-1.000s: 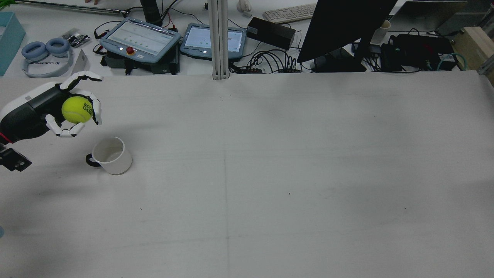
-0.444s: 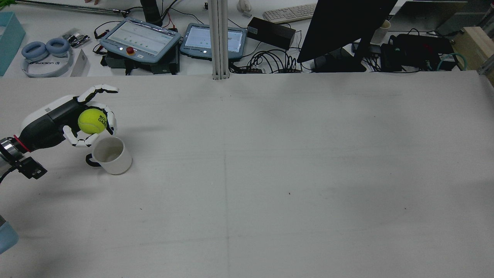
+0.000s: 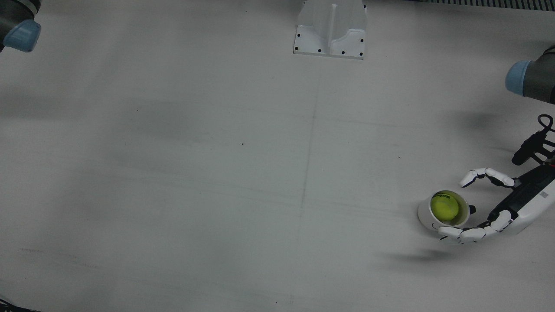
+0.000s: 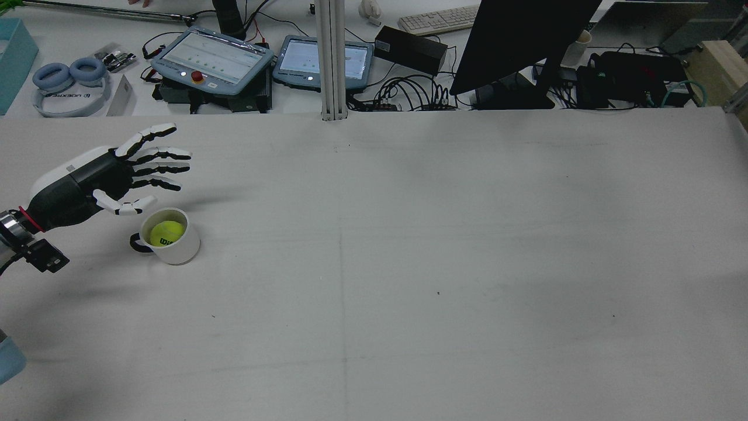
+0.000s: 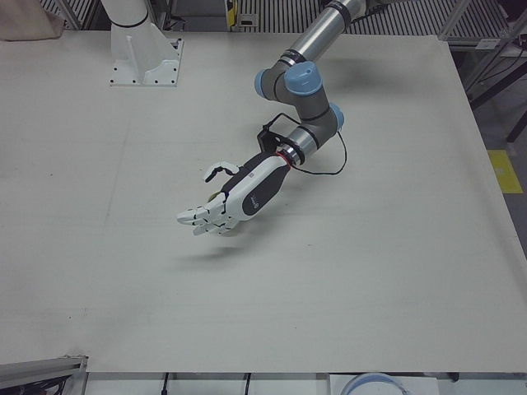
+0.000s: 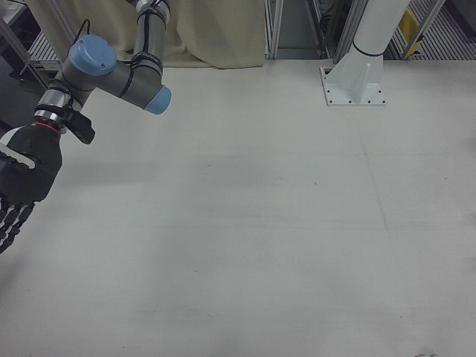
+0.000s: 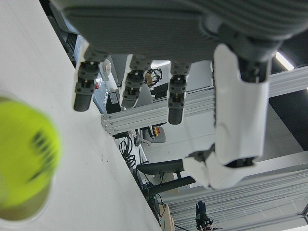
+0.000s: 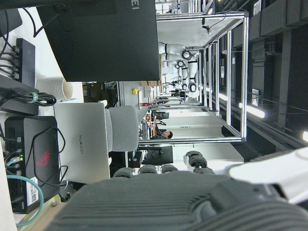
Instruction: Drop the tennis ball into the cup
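The yellow tennis ball (image 4: 166,233) lies inside the white cup (image 4: 178,248), which stands upright at the left of the table in the rear view. My left hand (image 4: 111,175) hovers just behind and above the cup, open, fingers stretched out and holding nothing. From the front view the ball (image 3: 444,207) fills the cup (image 3: 422,213), with the left hand (image 3: 507,208) spread around its rim. The left hand view has the ball (image 7: 24,154) blurred below straight fingers (image 7: 240,96). My right hand (image 6: 16,186) hangs at the table's far side, fingers extended downward, empty.
A white pedestal (image 3: 329,30) stands at the table's back middle. Beyond the table edge in the rear view are two tablets (image 4: 213,58), a dark monitor (image 4: 520,41), headphones (image 4: 67,82) and an aluminium post (image 4: 331,58). The left arm's elbow (image 5: 296,82) reaches over the table.
The left hand carried the ball down and rightward to the cup, then spread its fingers. The ball left the hand and now rests in the cup.
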Controlling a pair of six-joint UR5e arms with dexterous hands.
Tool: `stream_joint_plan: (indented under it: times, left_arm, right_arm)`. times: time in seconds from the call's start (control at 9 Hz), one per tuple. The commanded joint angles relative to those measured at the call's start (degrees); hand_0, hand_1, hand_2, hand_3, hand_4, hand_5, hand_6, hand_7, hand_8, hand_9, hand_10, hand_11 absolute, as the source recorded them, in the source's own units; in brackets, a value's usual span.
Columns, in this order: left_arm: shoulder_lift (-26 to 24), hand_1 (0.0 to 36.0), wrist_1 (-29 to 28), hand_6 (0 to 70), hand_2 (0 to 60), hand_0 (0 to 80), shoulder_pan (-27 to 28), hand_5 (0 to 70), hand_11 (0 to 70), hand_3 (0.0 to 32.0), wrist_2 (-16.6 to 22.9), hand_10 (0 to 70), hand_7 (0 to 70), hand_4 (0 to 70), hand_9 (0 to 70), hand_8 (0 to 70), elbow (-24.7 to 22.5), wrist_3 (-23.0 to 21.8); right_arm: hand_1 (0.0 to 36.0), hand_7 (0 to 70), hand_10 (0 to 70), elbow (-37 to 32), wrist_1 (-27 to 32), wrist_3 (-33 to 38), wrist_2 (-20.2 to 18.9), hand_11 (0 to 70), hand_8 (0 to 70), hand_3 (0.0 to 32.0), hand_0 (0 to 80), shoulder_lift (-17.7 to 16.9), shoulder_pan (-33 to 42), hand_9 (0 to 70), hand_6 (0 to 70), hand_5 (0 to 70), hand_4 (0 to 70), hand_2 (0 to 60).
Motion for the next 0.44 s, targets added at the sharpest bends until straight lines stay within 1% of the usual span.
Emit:
stream_joint_plan:
  times: [0.0, 0.11, 0.22, 0.33]
  left_arm:
    - [0.1, 35.0, -0.2, 30.5, 46.1, 62.7, -0.5, 20.1, 23.7, 32.0, 0.0, 14.4, 19.5, 0.0, 10.7, 24.4, -0.5, -0.6]
    - [0.1, 35.6, 0.7, 18.7, 44.3, 63.1, -3.4, 17.6, 23.9, 32.0, 0.0, 14.5, 22.1, 0.0, 11.2, 22.1, -0.4, -5.0]
    - [-0.3, 35.5, 4.2, 26.8, 46.3, 64.0, -10.4, 19.6, 24.1, 32.0, 0.2, 14.6, 20.7, 0.0, 11.3, 23.9, 0.0, -8.0]
    - [-0.6, 36.0, 7.2, 34.4, 50.2, 69.6, -16.9, 21.5, 25.2, 32.0, 0.3, 15.2, 20.7, 0.0, 12.3, 26.2, 0.1, -8.1]
  right_arm:
    - [0.0, 0.0, 0.0, 0.0, 0.0, 0.0, 0.0, 0.0, 0.0, 0.0, 0.0, 0.0, 0.0, 0.0, 0.0, 0.0, 0.0, 0.0]
    - [0.0, 0.0, 0.0, -0.1, 0.0, 0.0, 0.0, 0.0, 0.0, 0.0, 0.0, 0.0, 0.0, 0.0, 0.0, 0.0, 0.0, 0.0]
    - [0.0, 0.0, 0.0, -0.1, 0.0, 0.0, 0.0, 0.0, 0.0, 0.0, 0.0, 0.0, 0.0, 0.0, 0.0, 0.0, 0.0, 0.0]
    - [0.0, 0.0, 0.0, -0.1, 0.0, 0.0, 0.0, 0.0, 0.0, 0.0, 0.0, 0.0, -0.1, 0.0, 0.0, 0.0, 0.0, 0.0]
